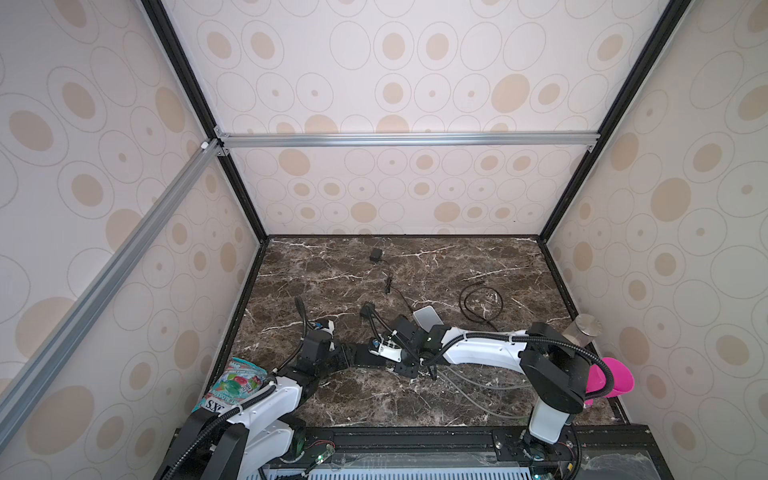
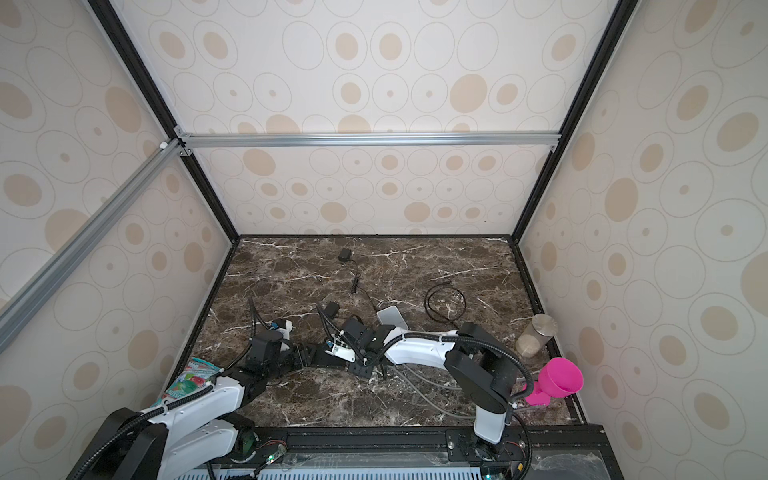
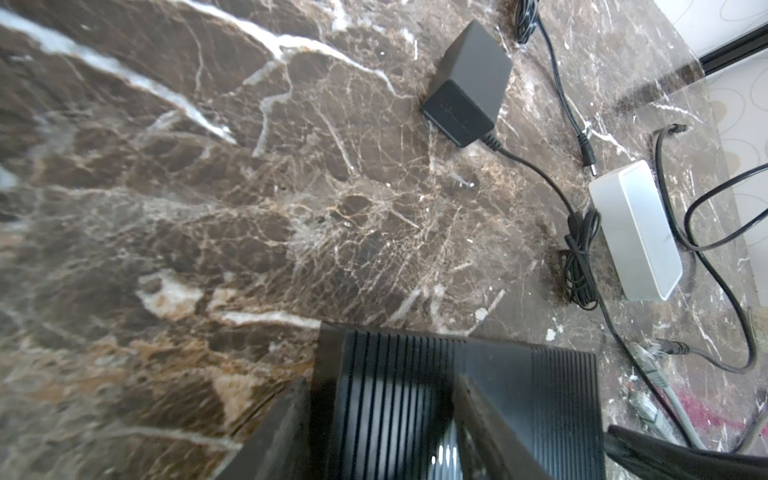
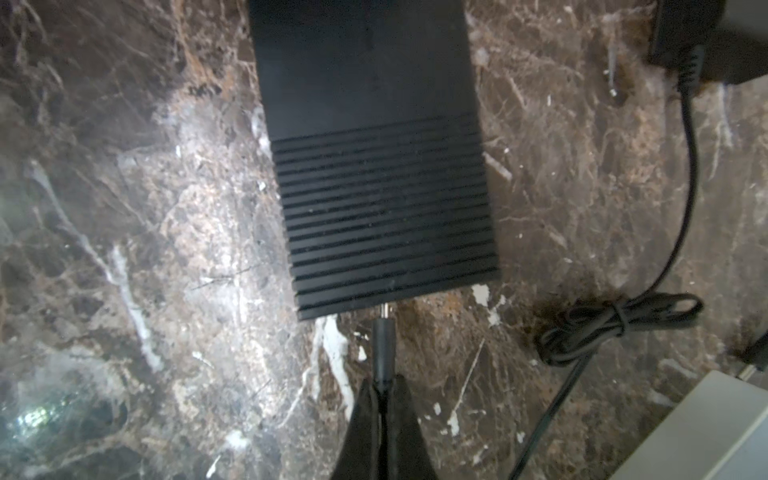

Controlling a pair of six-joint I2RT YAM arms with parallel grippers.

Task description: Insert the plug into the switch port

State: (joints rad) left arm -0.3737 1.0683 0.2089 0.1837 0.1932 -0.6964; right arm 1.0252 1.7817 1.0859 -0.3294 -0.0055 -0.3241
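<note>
At switch [image 4: 374, 166] edge: plug [image 4: 383, 345] tip touching, metal showing.
My right gripper [image 4: 382, 388] pinches plug; my left gripper [image 3: 386, 424] stands half-spread over switch on table [image 3: 208, 208], grip cannot be told.

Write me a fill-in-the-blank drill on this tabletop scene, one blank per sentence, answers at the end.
1. The right gripper is shut on the black ____.
2. That thing's metal tip meets the ribbed end of the black ____.
3. The box lying beside the bundled cable is ____ in colour.
Missing words: plug; switch; white.
</note>
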